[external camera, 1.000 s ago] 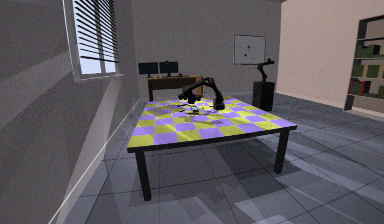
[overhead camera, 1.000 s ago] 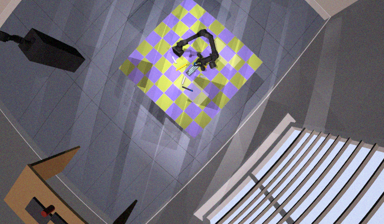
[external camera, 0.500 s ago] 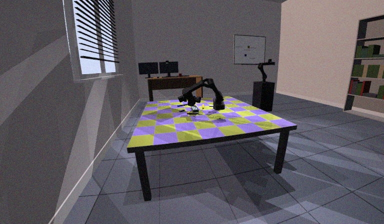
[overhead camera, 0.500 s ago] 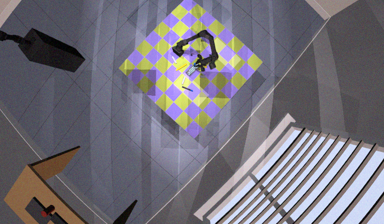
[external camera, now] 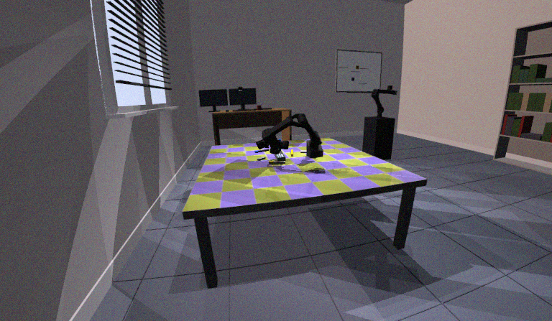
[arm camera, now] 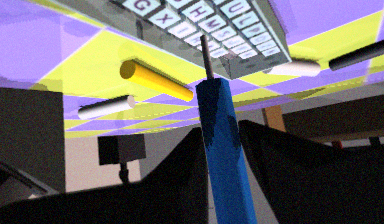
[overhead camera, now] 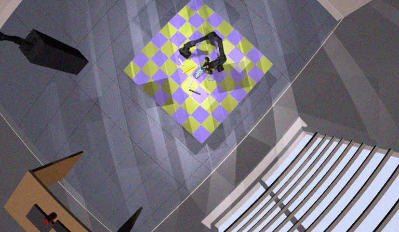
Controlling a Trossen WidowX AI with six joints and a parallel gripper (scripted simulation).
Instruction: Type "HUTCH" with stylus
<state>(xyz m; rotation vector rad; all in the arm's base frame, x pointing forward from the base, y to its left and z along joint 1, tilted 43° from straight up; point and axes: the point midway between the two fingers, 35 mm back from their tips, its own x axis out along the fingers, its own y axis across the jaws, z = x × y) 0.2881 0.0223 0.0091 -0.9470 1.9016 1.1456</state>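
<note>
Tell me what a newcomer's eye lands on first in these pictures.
The purple-and-yellow checkered table in the grey room draws the eye first, with the black arm bent over its far half. In the wrist view, the blue stylus held in the gripper points its thin tip at the keyboard, with a yellow cylinder lying nearby.

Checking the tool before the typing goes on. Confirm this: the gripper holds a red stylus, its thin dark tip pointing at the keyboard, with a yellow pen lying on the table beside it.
One detail is wrong: the stylus is blue, not red, as the wrist view shows. The rest holds: the gripper is shut on it, its thin dark tip points at the keyboard, and a yellow pen lies on the table beside it.
</note>
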